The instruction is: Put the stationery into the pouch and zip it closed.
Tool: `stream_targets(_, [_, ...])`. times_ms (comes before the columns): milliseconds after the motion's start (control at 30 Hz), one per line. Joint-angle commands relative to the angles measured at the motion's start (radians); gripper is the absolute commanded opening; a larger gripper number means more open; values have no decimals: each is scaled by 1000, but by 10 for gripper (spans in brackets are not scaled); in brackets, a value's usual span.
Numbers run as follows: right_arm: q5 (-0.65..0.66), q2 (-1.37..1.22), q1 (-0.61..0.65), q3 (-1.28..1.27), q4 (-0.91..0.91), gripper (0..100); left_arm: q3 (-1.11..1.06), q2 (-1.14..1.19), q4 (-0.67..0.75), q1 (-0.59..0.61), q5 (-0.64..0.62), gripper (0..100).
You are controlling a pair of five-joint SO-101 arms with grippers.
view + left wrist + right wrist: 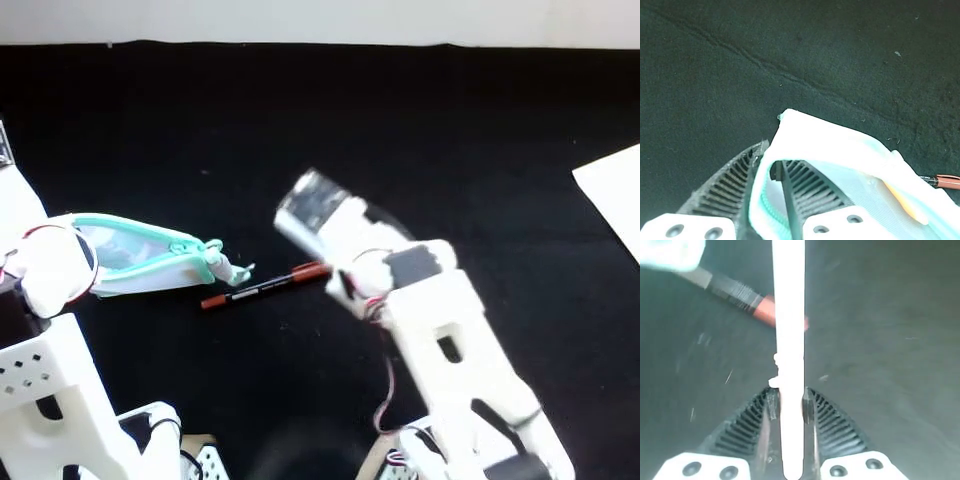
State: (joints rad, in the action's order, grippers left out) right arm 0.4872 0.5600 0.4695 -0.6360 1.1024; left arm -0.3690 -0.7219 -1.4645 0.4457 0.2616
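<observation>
Black-barrelled pen, faint print, seemingly unreadable

Likely a robotics lab bench: black cloth-covered table, plain white wall.

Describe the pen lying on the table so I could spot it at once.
On the black table, look near the middle, beside the tip of the teal-edged pouch. A thin pen lies flat there, reaching toward the right hand. It is black with red ends and lies loose, unlike the white stick gripped in that hand.
</observation>
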Motion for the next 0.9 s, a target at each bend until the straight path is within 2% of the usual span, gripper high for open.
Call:
stream_targets(0, [-180,87,-10,209,13,7,-25,10,-5,-4,-6,6])
stream_targets(167, [-457,94,148,529,-36,7,-27,7,-5,-4,-8,6])
stream_targets(333, [-600,21,306,645,-220,7,-31,7,-6,-4,-8,6])
stream_targets(433, [-674,-65,389,711,-268,7,-31,7,-6,-4,-8,6])
stream_targets(667, [-698,-216,509,771,-358,7,-31,12,-6,-4,-8,6])
stream_targets(867, [-740,-269,550,771,-395,7,-31,13,-6,-4,-8,6])
